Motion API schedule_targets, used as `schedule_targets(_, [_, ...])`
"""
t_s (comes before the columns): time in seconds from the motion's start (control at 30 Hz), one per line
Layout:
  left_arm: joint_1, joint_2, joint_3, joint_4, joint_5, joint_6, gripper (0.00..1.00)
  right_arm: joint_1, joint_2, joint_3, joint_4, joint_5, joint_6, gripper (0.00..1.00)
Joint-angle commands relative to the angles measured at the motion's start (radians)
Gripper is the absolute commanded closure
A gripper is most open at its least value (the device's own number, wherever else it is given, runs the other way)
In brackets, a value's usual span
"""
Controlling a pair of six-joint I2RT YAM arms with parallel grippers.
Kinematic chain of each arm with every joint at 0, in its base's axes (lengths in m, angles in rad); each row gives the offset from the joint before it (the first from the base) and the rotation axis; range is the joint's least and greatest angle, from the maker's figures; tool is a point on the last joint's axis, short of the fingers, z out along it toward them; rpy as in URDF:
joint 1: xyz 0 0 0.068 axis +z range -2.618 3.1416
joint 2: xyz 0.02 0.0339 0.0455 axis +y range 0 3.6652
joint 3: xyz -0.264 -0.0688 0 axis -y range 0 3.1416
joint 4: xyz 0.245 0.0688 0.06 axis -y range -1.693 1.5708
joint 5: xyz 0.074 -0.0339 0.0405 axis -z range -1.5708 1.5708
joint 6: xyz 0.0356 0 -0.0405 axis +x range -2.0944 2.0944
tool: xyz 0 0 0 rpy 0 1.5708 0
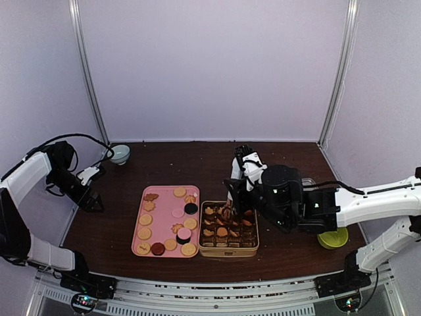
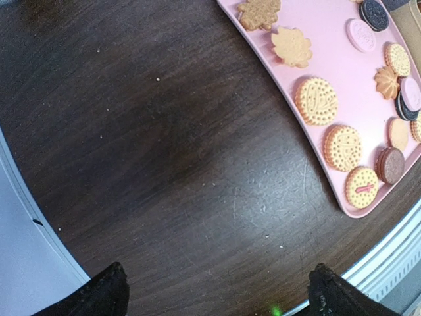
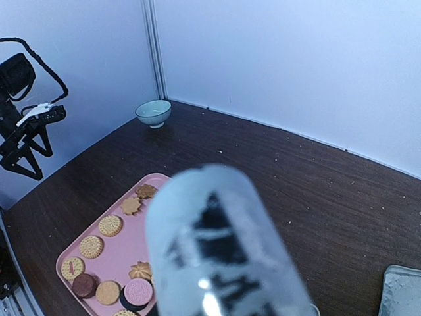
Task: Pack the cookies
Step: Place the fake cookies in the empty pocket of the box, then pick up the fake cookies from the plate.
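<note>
Several cookies (image 1: pixel 145 219) lie loose on a pink tray (image 1: pixel 164 217): round tan ones, leaf shapes, dark and pink ones. More cookies (image 1: pixel 222 232) fill the compartments of a gold box (image 1: pixel 228 251) to the tray's right. My right gripper (image 1: pixel 241 179) hangs over the box's far edge, shut on metal tongs (image 1: pixel 228 201) whose tips reach down into the box. In the right wrist view the tongs (image 3: pixel 217 250) are a shiny blur that hides the fingers. My left gripper (image 2: pixel 220 293) is open over bare table left of the tray (image 2: pixel 329 59), away from the cookies (image 2: pixel 316 101).
A small teal bowl (image 1: pixel 120 154) stands at the back left corner. A yellow-green dish (image 1: pixel 333 237) sits under the right arm near the front right. A grey metal piece (image 3: pixel 401 293) lies to the right of the box. White walls enclose the table.
</note>
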Motion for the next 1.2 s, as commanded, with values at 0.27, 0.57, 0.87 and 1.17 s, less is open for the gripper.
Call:
schedule_targets(0.27, [0.007, -0.016, 0.001, -0.014, 0.02, 0.02, 0.02, 0.015, 0.418, 0.444, 0.132, -0.064, -0.118, 0.73])
schedule_targets(0.57, [0.007, -0.033, -0.017, -0.015, 0.005, 0.036, 0.02, -0.021, 0.724, 0.732, 0.088, -0.078, -0.124, 0.73])
schedule_targets(0.87, [0.008, -0.035, -0.026, -0.007, -0.01, 0.045, 0.02, -0.051, 0.831, 0.833, 0.089, -0.076, -0.116, 0.7])
schedule_targets(1.17, [0.006, -0.025, -0.016, -0.009, -0.008, 0.042, 0.02, -0.071, 0.852, 0.824, 0.089, -0.091, -0.083, 0.61])
